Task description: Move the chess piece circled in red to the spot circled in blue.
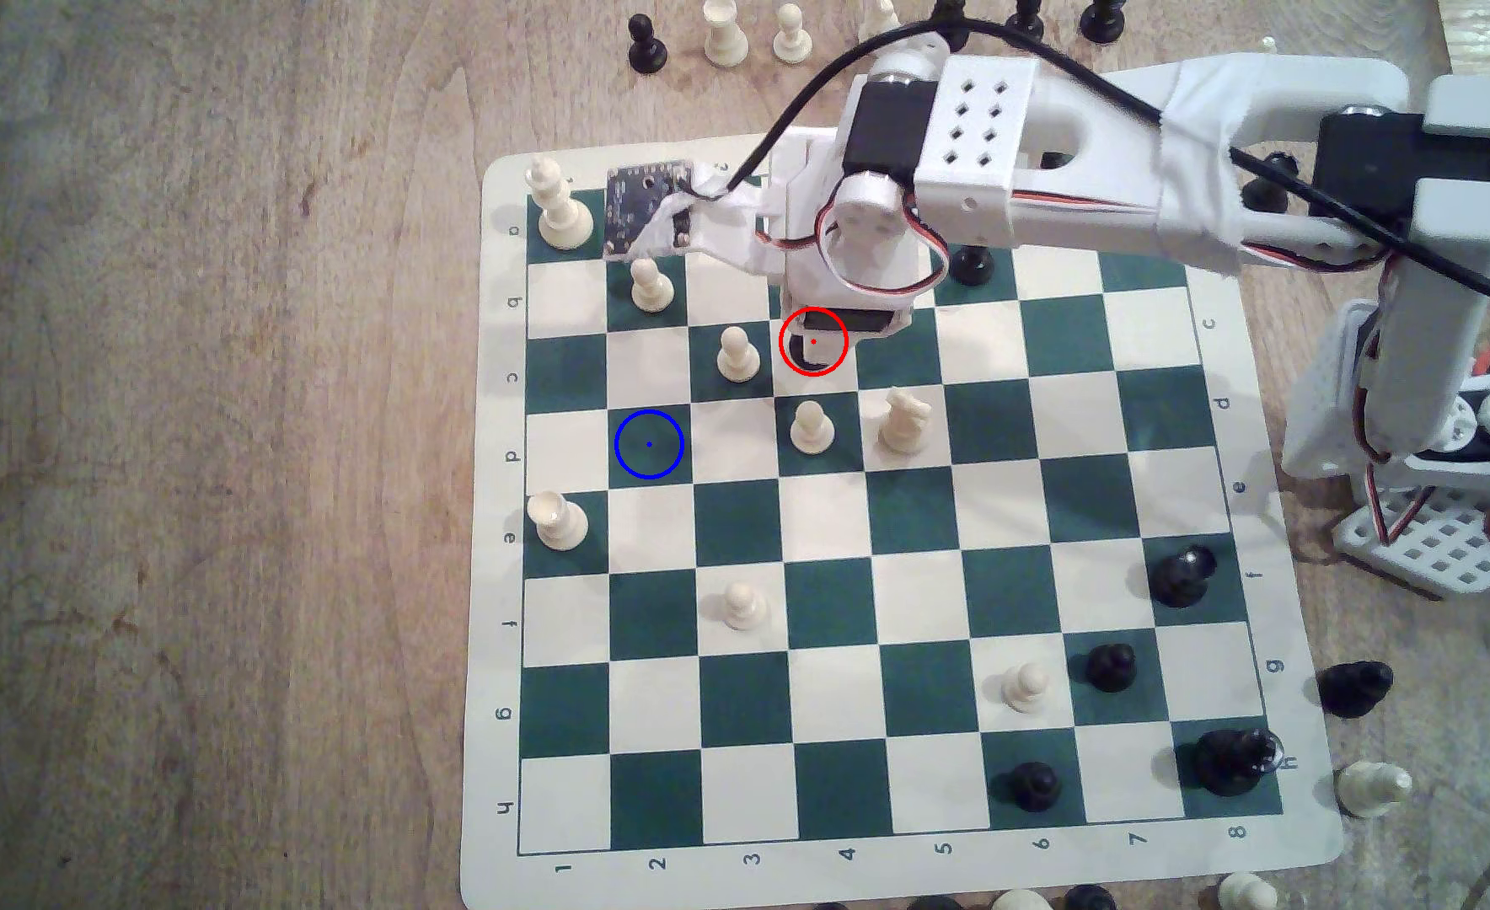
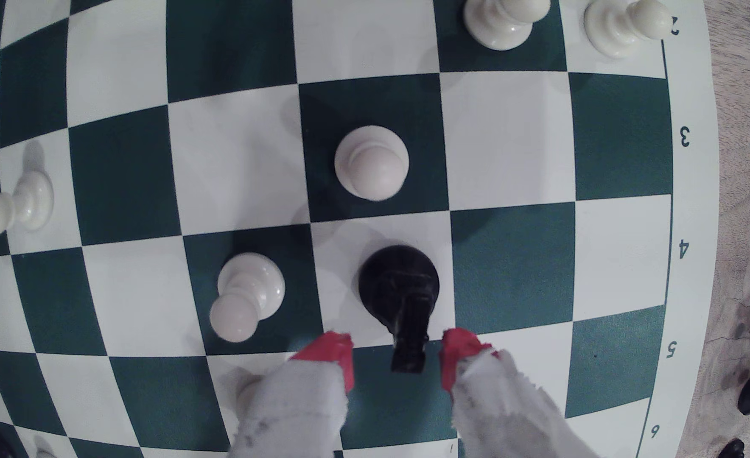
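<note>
The black chess piece (image 2: 397,282) stands upright on a cream square, with a wide round base and a flat top. My gripper (image 2: 397,359) is open, and its red-tipped fingers (image 2: 333,356) flank the piece's top with a gap on each side. In the exterior view the piece (image 1: 798,353) is a dark sliver inside the red ring, mostly hidden under my gripper (image 1: 818,341). The spot (image 1: 649,444) is a dark green square ringed in blue, two files toward the exterior view's left and one row nearer, with nothing on it.
Cream pawns (image 1: 737,354) (image 1: 811,427) stand on squares adjoining the piece, and a cream knight (image 1: 903,420) is close by. In the wrist view the same pawns (image 2: 371,163) (image 2: 247,297) sit close to my fingers. Other pieces lie off the board (image 1: 917,569).
</note>
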Tool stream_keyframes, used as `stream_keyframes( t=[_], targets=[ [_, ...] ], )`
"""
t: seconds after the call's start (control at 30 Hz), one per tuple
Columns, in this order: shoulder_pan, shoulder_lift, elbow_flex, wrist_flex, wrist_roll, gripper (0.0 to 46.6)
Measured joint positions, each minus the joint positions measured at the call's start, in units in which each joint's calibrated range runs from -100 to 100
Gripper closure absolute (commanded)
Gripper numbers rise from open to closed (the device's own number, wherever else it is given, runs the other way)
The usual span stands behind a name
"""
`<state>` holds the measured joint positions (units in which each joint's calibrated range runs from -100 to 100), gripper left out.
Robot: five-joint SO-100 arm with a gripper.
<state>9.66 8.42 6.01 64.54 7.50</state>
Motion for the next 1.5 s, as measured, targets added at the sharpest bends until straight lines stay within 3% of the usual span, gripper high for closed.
stream_keyframes(
  t=[0.77, 0.87, 0.9, 0.93, 1.5],
  targets=[
    [0.0, 4.36, -3.16, -1.27, 0.0, 38.0],
    [0.0, 4.36, -3.16, -0.8, 0.0, 40.9],
    [0.0, 4.36, -3.16, -0.8, 0.0, 45.4],
    [0.0, 4.36, -3.16, -0.72, 0.0, 46.4],
    [-1.4, 0.0, -3.16, 4.54, -0.1, 46.4]
  ],
)
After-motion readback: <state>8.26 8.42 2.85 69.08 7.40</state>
